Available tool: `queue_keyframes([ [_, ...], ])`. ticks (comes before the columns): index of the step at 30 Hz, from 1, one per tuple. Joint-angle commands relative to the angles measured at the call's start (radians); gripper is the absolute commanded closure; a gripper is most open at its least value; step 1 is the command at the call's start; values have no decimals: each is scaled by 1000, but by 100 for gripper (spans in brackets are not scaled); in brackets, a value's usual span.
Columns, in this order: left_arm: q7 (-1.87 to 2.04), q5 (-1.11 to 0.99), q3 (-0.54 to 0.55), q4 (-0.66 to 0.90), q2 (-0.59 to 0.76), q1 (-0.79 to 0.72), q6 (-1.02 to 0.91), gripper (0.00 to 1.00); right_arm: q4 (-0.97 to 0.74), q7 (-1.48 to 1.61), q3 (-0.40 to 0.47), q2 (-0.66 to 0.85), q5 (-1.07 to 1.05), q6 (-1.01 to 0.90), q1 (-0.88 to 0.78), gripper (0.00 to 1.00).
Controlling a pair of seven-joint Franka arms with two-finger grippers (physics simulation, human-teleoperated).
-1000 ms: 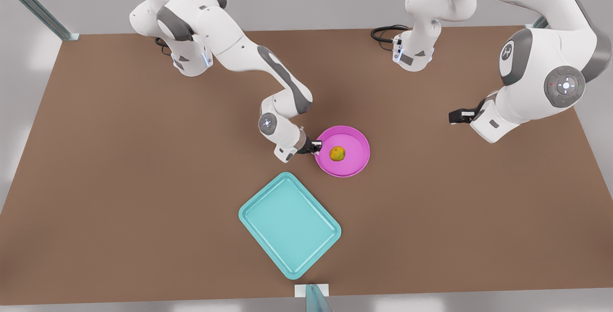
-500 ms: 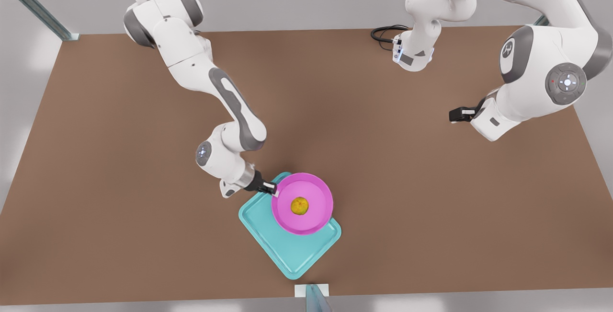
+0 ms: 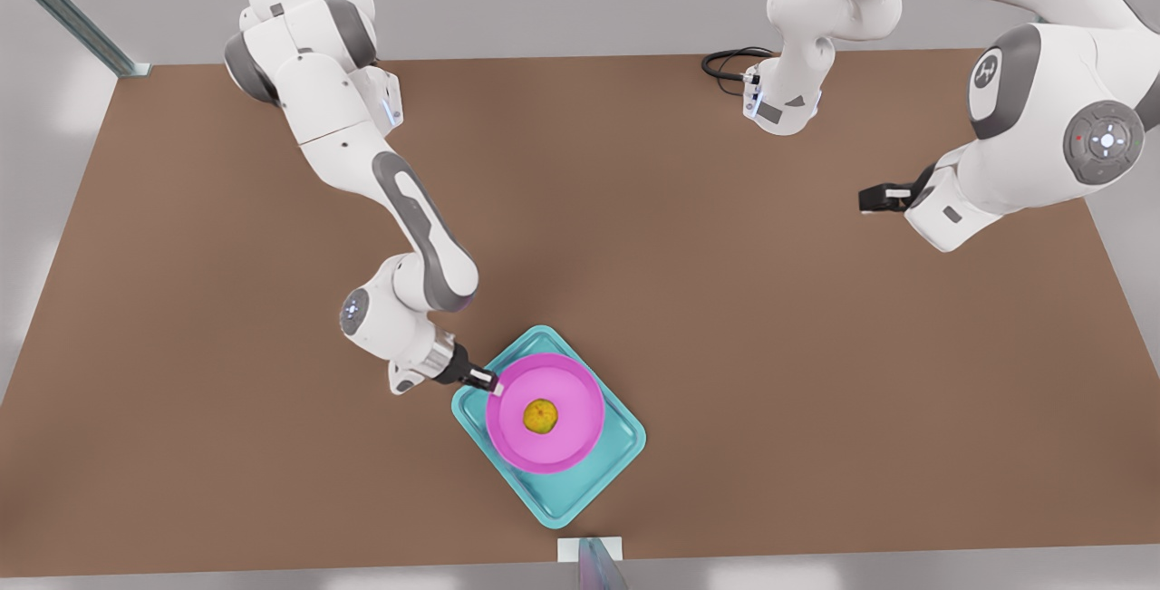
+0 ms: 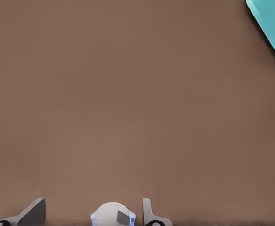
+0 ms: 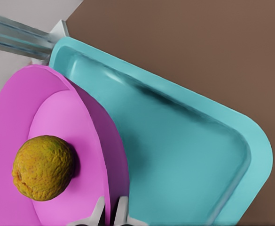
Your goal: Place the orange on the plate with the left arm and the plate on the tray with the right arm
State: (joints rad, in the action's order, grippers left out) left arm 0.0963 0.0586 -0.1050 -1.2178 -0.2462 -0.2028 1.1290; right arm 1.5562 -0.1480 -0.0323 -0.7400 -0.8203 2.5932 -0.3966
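A: So, starting at the front view's left, what is that arm doing?

B: That is the right arm; the right gripper [image 3: 489,382] is clenched on the rim of the plate [image 3: 571,445], on the plate's side toward the front view's left. In the right wrist view its fingers [image 5: 121,212] pinch the pink rim between them.

A: And the orange [image 3: 540,416]?

B: It sits in the middle of the plate, a little apart from the fingers. The plate is over the tray [image 3: 616,445]; I cannot tell whether it rests on it.

A: Further to the front view's right?

B: The left gripper [image 3: 867,199] waits above the bare table [image 3: 725,300], well apart from the tray, fingers [image 4: 34,212] spread and holding nothing.
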Motion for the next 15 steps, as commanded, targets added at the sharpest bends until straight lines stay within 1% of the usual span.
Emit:
queue_keyframes([
  [1, -4, 7, 1, 0, 1, 0, -38, 0, 2, -12, -4, 1, 4, -2, -2, 79],
  [2, -6, 7, -1, 0, 1, 2, -37, 0, 4, -8, -6, 1, 6, -4, 1, 79],
  [3, -6, 7, -1, 0, -1, 2, -37, 0, -2, 34, -6, -12, 6, -7, 9, 4],
  [4, -6, 6, -1, 0, -2, 2, -37, 0, -2, 41, -6, -13, 6, -7, 10, 0],
  [6, -6, 6, -1, 0, -1, 2, -37, 0, -4, 41, -6, -13, 6, -18, 13, 0],
  [9, -7, 3, -1, 1, -7, 2, -43, 0, -10, 41, -4, -4, 9, -96, 44, 0],
  [10, -7, 3, -1, 0, -7, 2, -43, 0, -62, 38, -3, -4, 13, -229, 74, 0],
  [11, -9, 3, -1, 0, -7, 2, -43, 0, -113, 22, 6, -1, 23, -418, 104, 0],
  [12, -9, 1, -1, 0, -8, 2, -43, 0, -189, 5, 52, 7, 78, -834, 172, 0],
  [13, -9, 1, -1, 0, -13, 2, -41, 0, -234, 5, 60, 30, 182, -1140, 269, 0],
  [14, -6, 4, -5, 1, -22, 3, -43, 0, -258, 16, 60, 131, 456, -1326, 326, 0],
  [15, -6, 7, -7, 1, -22, 3, -43, 0, -258, 82, 58, 287, 714, -1455, 389, 0],
])
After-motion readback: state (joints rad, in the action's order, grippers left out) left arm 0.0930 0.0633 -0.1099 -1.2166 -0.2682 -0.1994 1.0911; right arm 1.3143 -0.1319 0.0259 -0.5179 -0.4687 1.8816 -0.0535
